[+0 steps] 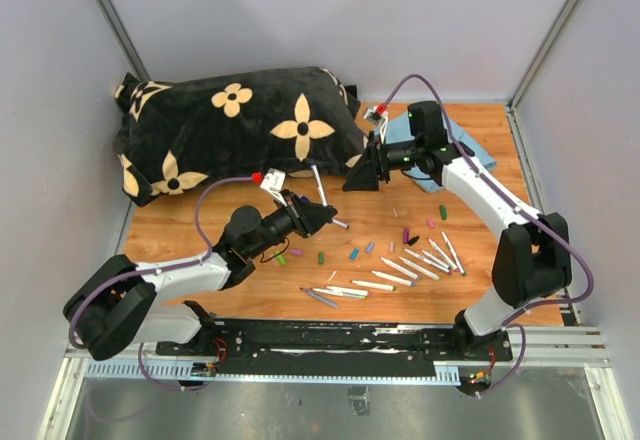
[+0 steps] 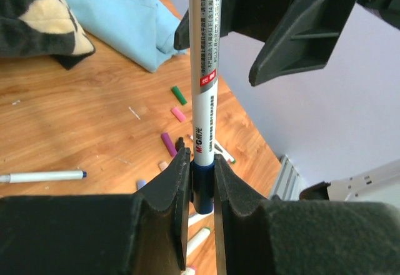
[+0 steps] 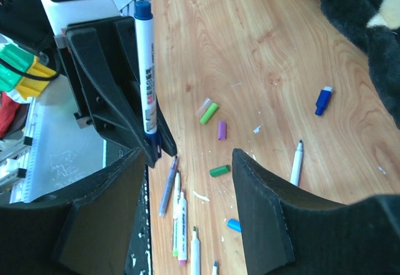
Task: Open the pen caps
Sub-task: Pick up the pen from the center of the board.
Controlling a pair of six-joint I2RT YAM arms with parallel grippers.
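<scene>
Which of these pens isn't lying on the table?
The white pen clamped in the left gripper: it sticks up in the air, while the other pens lie flat on the table.

The wooden table bears pen caps, white pens, cushion, blue cloth.

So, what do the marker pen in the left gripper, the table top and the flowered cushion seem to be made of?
The marker pen looks like plastic: a smooth, slightly glossy white barrel with printed text. The table top shows wood grain, matte; real wood or laminate, I cannot tell. The cushion seems plush fabric: fuzzy black pile, cream flowers, soft sagging shape.
</scene>
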